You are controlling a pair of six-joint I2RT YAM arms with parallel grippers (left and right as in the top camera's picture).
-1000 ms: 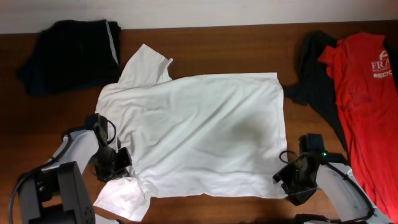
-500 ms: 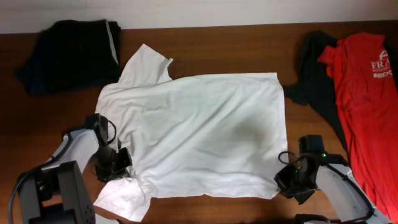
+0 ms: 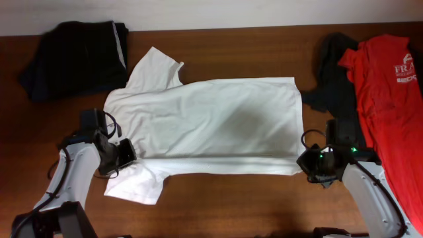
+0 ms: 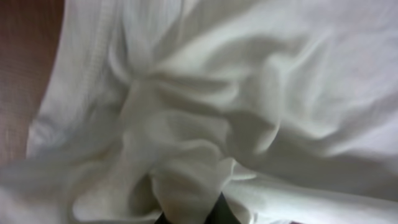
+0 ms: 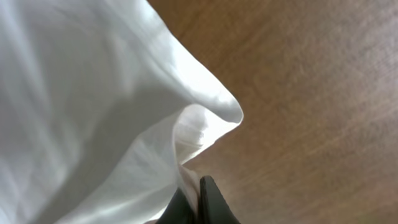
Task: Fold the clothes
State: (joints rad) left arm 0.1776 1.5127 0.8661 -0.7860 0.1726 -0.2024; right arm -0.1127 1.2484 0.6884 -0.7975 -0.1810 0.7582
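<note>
At the far left of the counter [image 3: 225,208] we see a heap of black clothes [image 3: 73,56]. Our left hand [image 3: 125,153] is clamped on the white shirt [image 3: 211,119] beside its near sleeve, with cloth bunched between the fingers. The shirt lies spread mid-counter, its near edge doubled into a narrow band. Our right hand [image 3: 308,162] pinches the shirt's near right corner. Further right lie a dark garment [image 3: 334,76] and a red shirt [image 3: 386,99].

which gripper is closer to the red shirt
Right. The right gripper pinches a corner of the white shirt, a short way left of the red shirt; the left gripper holds it beside the near sleeve.
</note>
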